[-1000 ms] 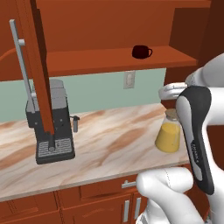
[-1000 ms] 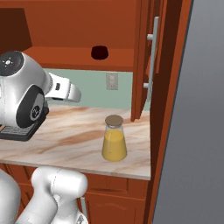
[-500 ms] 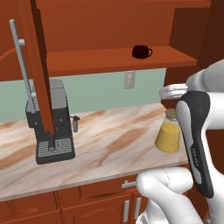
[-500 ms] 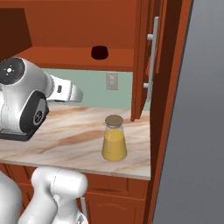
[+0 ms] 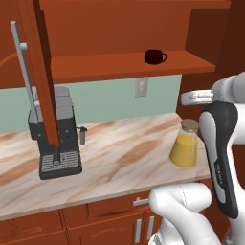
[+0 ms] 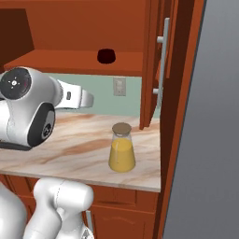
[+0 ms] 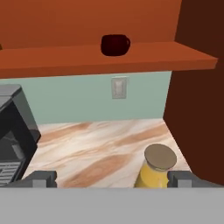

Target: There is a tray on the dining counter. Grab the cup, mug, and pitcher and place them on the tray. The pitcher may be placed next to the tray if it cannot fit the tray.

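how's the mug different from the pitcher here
The mug is dark red, squat and opaque, with a side handle; the pitcher is clear glass holding orange liquid, taller, with a wide base, a narrower neck and a round tan lid. The mug sits up on the wooden shelf, while the pitcher stands below on the marbled counter. The mug is open-topped; the pitcher is capped. Both stand upright, and neither is held.

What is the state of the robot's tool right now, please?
Tool: open and empty; its fingertips stand far apart, above the counter, with the pitcher ahead between them, not gripped.
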Tool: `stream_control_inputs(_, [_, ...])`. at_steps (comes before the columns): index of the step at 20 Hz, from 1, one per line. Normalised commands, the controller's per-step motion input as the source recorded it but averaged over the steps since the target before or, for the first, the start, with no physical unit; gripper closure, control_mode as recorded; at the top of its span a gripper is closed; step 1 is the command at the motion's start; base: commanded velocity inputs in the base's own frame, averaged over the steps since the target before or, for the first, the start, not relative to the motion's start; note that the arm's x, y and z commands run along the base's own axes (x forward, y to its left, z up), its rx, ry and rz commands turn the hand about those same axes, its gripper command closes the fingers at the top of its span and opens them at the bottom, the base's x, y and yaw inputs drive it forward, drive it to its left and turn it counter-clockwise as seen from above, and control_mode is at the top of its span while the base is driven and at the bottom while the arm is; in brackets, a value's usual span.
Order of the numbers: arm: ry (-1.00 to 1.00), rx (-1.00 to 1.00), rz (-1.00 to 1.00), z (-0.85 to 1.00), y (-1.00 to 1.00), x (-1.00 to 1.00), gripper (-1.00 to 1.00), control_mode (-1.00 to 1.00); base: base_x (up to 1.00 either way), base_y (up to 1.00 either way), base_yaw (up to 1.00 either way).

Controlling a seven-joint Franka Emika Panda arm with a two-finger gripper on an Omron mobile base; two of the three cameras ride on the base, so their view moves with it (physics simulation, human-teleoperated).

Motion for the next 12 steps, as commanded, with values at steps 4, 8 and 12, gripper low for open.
stream_control_inputs(4, [-0.11,0.00,0.00,0.00,-0.11,-0.01,-1.00,-1.00,0.00,0.00,0.00])
stream_control_inputs(8, [-0.08,0.00,0.00,0.00,0.00,0.00,-1.00,-1.00,0.00,0.00,0.00])
stream_control_inputs(12, [-0.05,0.00,0.00,0.02,0.00,0.00,-1.00,-1.00,0.00,0.00,0.00])
